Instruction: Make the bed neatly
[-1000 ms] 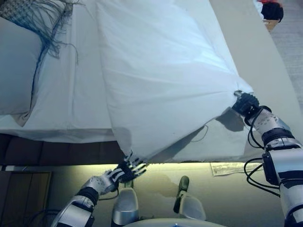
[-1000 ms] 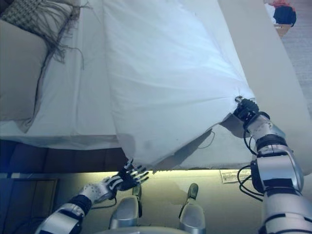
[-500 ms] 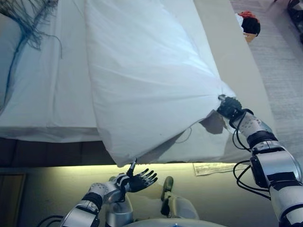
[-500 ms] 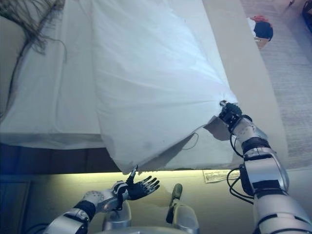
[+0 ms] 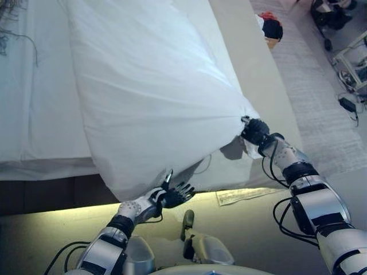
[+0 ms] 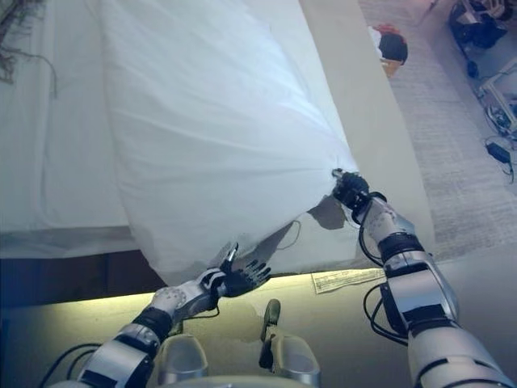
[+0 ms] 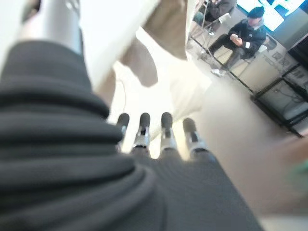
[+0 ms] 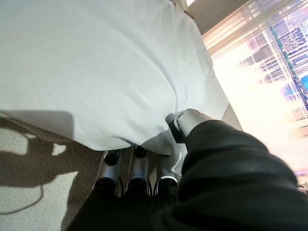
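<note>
A white duvet (image 5: 149, 91) lies along the bed over a white sheet (image 5: 28, 103), and its near edge hangs over the bed's side. My right hand (image 5: 255, 132) is shut on the duvet's near right corner and holds it bunched above the beige mattress (image 5: 252, 63). The right wrist view shows the cloth (image 8: 96, 72) drawn into the curled fingers (image 8: 139, 168). My left hand (image 5: 172, 196) is open, fingers spread, just below the duvet's hanging near left corner, thumb up at the cloth. It holds nothing.
A dark fringe (image 5: 11, 17) lies at the bed's far left. A paper label (image 5: 243, 195) lies on the floor by the bed. A red and black thing (image 5: 270, 26) and wheeled equipment (image 5: 344, 57) stand on the carpet at the right. A seated person (image 7: 240, 36) shows in the left wrist view.
The camera has swung right, so the bed has shifted left. My left hand has stayed open and moved right along the duvet's near edge.
</note>
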You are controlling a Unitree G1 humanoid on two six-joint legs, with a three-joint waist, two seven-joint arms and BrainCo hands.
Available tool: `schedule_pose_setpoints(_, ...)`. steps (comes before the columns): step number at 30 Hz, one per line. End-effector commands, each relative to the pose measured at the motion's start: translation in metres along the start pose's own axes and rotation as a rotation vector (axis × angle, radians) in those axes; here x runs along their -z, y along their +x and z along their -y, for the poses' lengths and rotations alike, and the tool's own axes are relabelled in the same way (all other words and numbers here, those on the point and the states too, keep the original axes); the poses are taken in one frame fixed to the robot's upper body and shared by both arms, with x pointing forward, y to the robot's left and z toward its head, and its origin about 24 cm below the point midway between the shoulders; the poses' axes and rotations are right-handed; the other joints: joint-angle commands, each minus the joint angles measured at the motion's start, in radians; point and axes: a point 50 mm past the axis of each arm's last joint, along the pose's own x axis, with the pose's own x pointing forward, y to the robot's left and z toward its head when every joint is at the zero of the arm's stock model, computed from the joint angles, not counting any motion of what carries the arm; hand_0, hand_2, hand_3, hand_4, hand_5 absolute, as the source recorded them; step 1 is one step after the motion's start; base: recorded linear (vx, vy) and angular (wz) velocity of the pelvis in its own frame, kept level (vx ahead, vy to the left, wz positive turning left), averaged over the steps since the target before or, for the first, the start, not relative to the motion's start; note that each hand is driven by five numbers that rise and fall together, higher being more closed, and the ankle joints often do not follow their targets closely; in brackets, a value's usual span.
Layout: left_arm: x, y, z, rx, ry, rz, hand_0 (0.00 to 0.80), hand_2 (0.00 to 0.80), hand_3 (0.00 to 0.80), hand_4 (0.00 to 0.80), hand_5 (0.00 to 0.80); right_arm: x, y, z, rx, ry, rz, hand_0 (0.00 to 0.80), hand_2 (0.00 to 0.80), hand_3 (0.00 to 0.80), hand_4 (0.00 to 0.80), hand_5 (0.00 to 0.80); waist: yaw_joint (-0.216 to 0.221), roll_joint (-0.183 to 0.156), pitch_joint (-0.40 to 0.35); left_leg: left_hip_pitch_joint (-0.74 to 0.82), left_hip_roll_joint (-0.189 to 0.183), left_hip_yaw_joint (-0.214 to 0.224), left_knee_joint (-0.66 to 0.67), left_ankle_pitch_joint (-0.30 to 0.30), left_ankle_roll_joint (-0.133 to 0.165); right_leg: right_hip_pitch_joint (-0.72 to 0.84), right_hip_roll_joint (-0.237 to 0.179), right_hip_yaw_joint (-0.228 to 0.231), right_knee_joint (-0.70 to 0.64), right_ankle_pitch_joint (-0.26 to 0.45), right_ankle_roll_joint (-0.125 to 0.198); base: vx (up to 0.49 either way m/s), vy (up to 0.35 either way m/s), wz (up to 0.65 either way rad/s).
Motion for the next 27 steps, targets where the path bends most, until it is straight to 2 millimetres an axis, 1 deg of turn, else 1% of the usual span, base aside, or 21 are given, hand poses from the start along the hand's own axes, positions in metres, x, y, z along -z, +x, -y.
schedule_pose_setpoints(1, 0.021, 0.022, 0.041, 0.100, 0.015, -0.026, 0.000, 0.000, 0.000, 0.000, 0.000, -0.039, -0.006, -0.009, -0.049, -0.077, 0.115, 0.800, 0.800, 0.800, 0.800, 0.800, -0.046, 0.015, -0.043, -0.028, 0.035, 0.008, 0.007, 0.024, 0.049, 0.044, -0.019, 0.013, 0.051, -0.080, 0.050, 0.021, 0.001, -0.13)
schedule_pose_setpoints(3, 0.029, 0.028, 0.054, 0.119, 0.035, -0.010, 0.000, 0.000, 0.000, 0.000, 0.000, -0.033, -0.004, -0.011, -0.050, -0.082, 0.097, 0.800, 0.800, 0.800, 0.800, 0.800, -0.056, 0.024, -0.051, -0.018, 0.033, 0.017, 0.007, 0.023, 0.048, 0.048, -0.022, 0.018, 0.052, -0.080, 0.051, 0.011, 0.008, -0.10)
schedule_pose_setpoints(6, 0.044, 0.035, 0.066, 0.122, 0.040, -0.030, 0.000, 0.000, 0.000, 0.000, 0.000, -0.027, -0.002, -0.014, -0.059, -0.083, 0.087, 0.800, 0.800, 0.800, 0.800, 0.800, -0.069, 0.042, -0.059, -0.004, 0.030, 0.027, 0.006, 0.021, 0.046, 0.053, -0.028, 0.023, 0.055, -0.083, 0.053, 0.006, 0.029, -0.12)
schedule_pose_setpoints(9, 0.059, 0.041, 0.076, 0.137, 0.023, -0.064, 0.000, 0.000, 0.000, 0.000, 0.000, -0.025, 0.001, -0.019, -0.073, -0.090, 0.080, 0.800, 0.800, 0.800, 0.800, 0.800, -0.085, 0.062, -0.065, 0.007, 0.025, 0.040, 0.006, 0.020, 0.043, 0.055, -0.037, 0.032, 0.060, -0.089, 0.054, 0.015, 0.070, -0.06)
schedule_pose_setpoints(13, 0.071, 0.046, 0.085, 0.156, -0.027, -0.072, 0.000, 0.000, 0.000, 0.000, 0.000, -0.024, 0.003, -0.027, -0.092, -0.104, 0.074, 0.800, 0.800, 0.800, 0.800, 0.800, -0.106, 0.086, -0.066, 0.024, 0.019, 0.056, 0.006, 0.014, 0.041, 0.057, -0.046, 0.044, 0.073, -0.099, 0.057, 0.011, 0.091, -0.08)
schedule_pose_setpoints(18, 0.076, 0.049, 0.092, 0.170, -0.074, -0.063, 0.000, 0.000, 0.000, 0.000, 0.000, -0.021, 0.006, -0.036, -0.112, -0.127, 0.053, 0.800, 0.800, 0.800, 0.800, 0.800, -0.132, 0.097, -0.067, 0.040, 0.016, 0.078, 0.002, 0.012, 0.038, 0.050, -0.050, 0.063, 0.083, -0.105, 0.058, 0.000, 0.054, -0.06)
schedule_pose_setpoints(21, 0.075, 0.051, 0.094, 0.184, -0.099, -0.022, 0.000, 0.000, 0.000, 0.000, 0.000, -0.021, 0.006, -0.037, -0.117, -0.140, 0.044, 0.800, 0.800, 0.800, 0.800, 0.800, -0.149, 0.099, -0.066, 0.052, 0.017, 0.096, 0.002, 0.007, 0.037, 0.045, -0.050, 0.074, 0.092, -0.109, 0.057, 0.008, 0.033, -0.05)
schedule_pose_setpoints(27, 0.066, 0.051, 0.094, 0.212, -0.132, 0.072, 0.000, 0.000, 0.000, 0.000, 0.000, -0.028, 0.002, -0.030, -0.092, -0.154, 0.052, 0.800, 0.800, 0.800, 0.800, 0.800, -0.166, 0.106, -0.062, 0.061, 0.015, 0.107, -0.003, 0.009, 0.033, 0.042, -0.053, 0.083, 0.096, -0.112, 0.056, -0.005, 0.041, -0.09)
